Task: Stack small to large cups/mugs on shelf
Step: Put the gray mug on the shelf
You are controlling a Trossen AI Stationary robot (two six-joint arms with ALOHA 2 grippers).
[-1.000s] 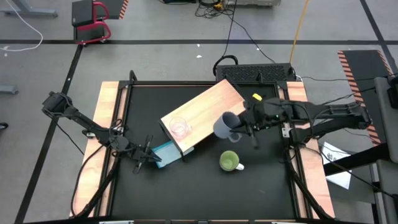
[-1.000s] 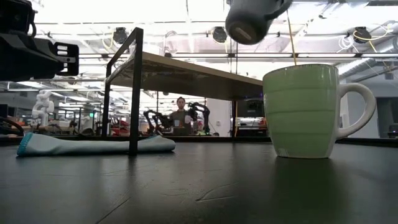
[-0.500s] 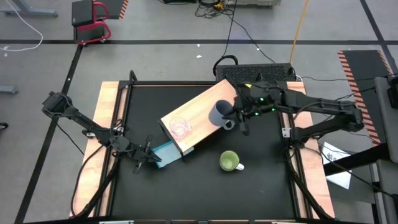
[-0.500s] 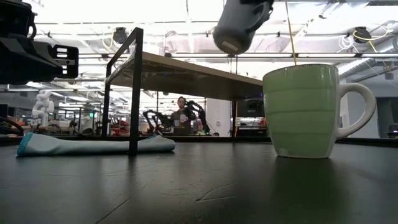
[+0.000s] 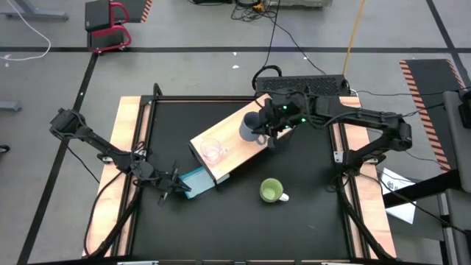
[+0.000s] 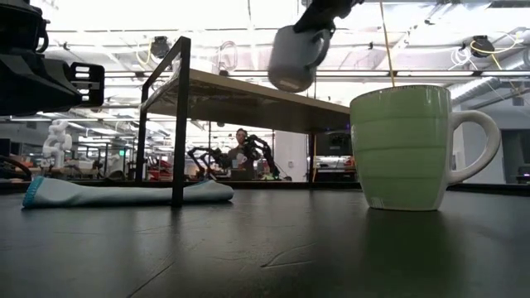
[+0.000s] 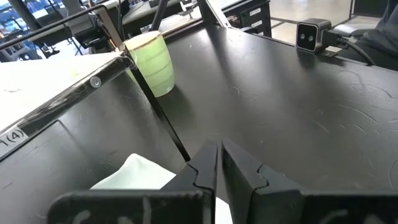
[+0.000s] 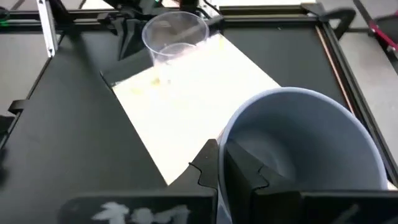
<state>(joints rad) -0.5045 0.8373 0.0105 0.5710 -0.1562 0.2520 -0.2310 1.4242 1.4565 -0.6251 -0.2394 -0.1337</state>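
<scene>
Carrying: right gripper (image 5: 266, 133) held the grey-blue mug (image 5: 251, 126) above the shelf (image 5: 234, 132).
High view: clear glass cup (image 5: 212, 151) stood on the shelf's near-left end; green mug (image 5: 271, 191) sat on the desk (image 5: 309, 221), near and right of the shelf. Left gripper (image 5: 168, 187) waited near-left beside the light-blue cloth (image 5: 197, 181).
Low view: grey-blue mug (image 6: 291, 56) hung tilted, clear of the shelf top (image 6: 248, 93); green mug (image 6: 406, 147) stood upright.
Left wrist view: fingers (image 7: 199, 174) pressed together, empty.
Right wrist view: fingers (image 8: 208, 163) pinched the mug's rim (image 8: 249, 112); glass cup (image 8: 175, 37) far across the plank.
Progress: one vessel placed, second in transit, green mug untouched, by my reading.
</scene>
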